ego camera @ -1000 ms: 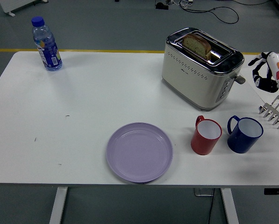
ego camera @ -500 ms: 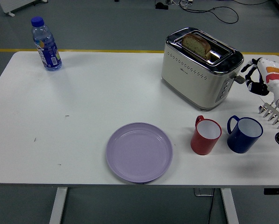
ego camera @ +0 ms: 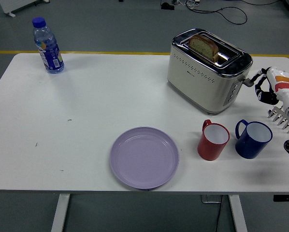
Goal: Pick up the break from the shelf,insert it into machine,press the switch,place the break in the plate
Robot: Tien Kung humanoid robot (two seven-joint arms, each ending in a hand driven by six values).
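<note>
Right hand [ego camera: 263, 87] at the right edge of the frame, just beside the toaster's [ego camera: 207, 70] side lever; fingers curled, grasping nothing I can see, contact with the lever unclear. Bread slice [ego camera: 204, 46] sits upright in the toaster slot, upper right. Purple plate [ego camera: 144, 157] at lower centre of the worktop [ego camera: 86, 111]. Red mug [ego camera: 213, 140] and blue mug [ego camera: 252, 138] side by side right of the plate.
</note>
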